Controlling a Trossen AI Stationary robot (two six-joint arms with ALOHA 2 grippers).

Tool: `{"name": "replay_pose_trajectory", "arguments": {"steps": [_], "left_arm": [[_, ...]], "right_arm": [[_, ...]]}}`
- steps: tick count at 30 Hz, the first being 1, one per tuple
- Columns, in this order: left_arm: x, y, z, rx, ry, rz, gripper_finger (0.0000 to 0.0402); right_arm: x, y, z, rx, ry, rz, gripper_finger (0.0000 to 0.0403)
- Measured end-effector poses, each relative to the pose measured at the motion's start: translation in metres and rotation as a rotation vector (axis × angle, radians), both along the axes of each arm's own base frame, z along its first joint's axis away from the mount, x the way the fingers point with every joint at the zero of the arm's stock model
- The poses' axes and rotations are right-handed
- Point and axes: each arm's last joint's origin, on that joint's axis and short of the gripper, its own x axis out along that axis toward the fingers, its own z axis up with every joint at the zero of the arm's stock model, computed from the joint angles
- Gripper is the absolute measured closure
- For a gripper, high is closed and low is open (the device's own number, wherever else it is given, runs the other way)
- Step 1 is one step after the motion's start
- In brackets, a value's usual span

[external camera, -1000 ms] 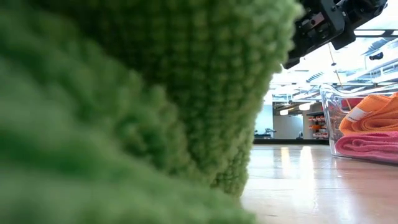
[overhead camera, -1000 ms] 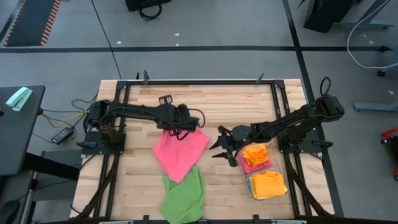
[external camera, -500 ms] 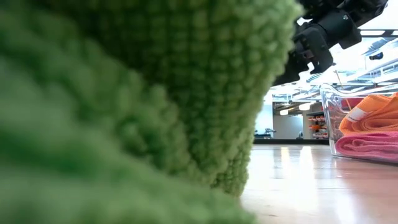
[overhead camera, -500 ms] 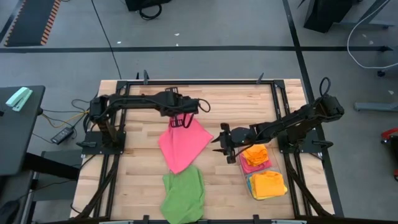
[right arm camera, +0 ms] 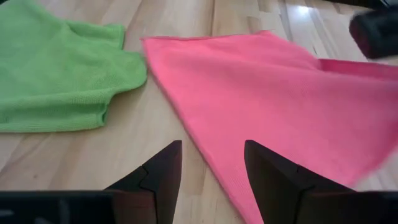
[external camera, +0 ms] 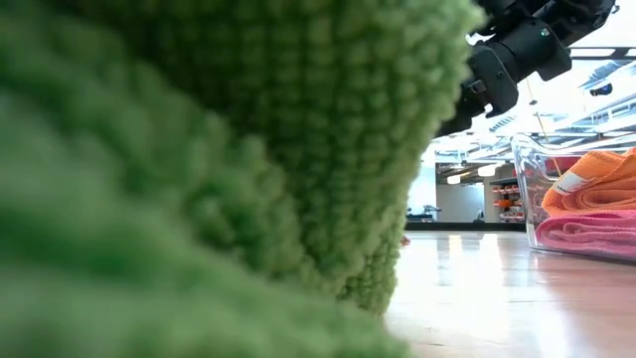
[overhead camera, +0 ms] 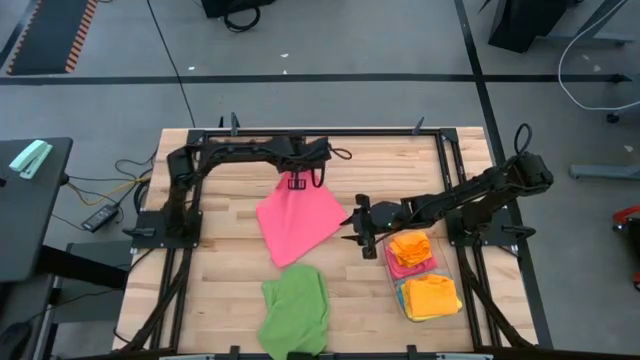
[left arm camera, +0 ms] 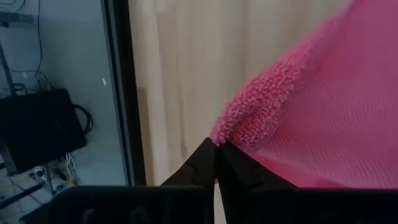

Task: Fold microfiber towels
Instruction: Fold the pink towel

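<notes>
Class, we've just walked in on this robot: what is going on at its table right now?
The left gripper is shut on a corner of the pink towel, holding it up so the cloth drapes down to the wooden table. The right gripper hovers open beside the pink towel's edge, touching nothing. A crumpled green towel lies near the front edge, and folded orange and pink towels sit in the clear bin on the right.

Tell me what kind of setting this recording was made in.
Probably a robotics lab or workshop: a wooden table with a black frame stands on a grey concrete floor marked with dark lines, with loose cables alongside.
</notes>
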Motion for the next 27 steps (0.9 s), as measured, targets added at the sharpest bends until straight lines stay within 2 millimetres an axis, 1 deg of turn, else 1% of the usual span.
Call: {"name": "replay_pose_trajectory", "arguments": {"steps": [4, 8, 12, 18, 21, 25, 27], "left_arm": [[0.007, 0.022, -0.021, 0.021, -0.01, -0.004, 0.0391], [0.013, 0.035, -0.036, 0.045, -0.017, -0.038, 0.0385], [0.018, 0.043, -0.039, 0.061, -0.046, -0.079, 0.0373], [0.021, 0.045, -0.038, 0.071, -0.092, -0.083, 0.0369], [0.023, 0.044, -0.037, 0.077, -0.089, -0.102, 0.034], [0.024, 0.037, -0.033, 0.086, -0.064, -0.128, 0.0275], [0.024, 0.033, -0.026, 0.096, -0.068, -0.144, 0.0243]], "right_arm": [[0.0, 0.0, 0.0, 0.012, -0.001, -0.008, 0.0221], [0.0, 0.0, 0.0, 0.012, -0.004, -0.008, 0.0221], [0.001, 0.0, 0.001, 0.013, -0.009, -0.008, 0.0221], [0.0, 0.0, 0.0, 0.013, -0.007, -0.008, 0.0221], [0.0, 0.0, 0.0, 0.011, 0.001, -0.008, 0.0221], [0.0, -0.001, -0.001, 0.008, 0.006, -0.01, 0.0221], [0.0, -0.003, -0.001, 0.008, 0.01, -0.017, 0.0221]]}}
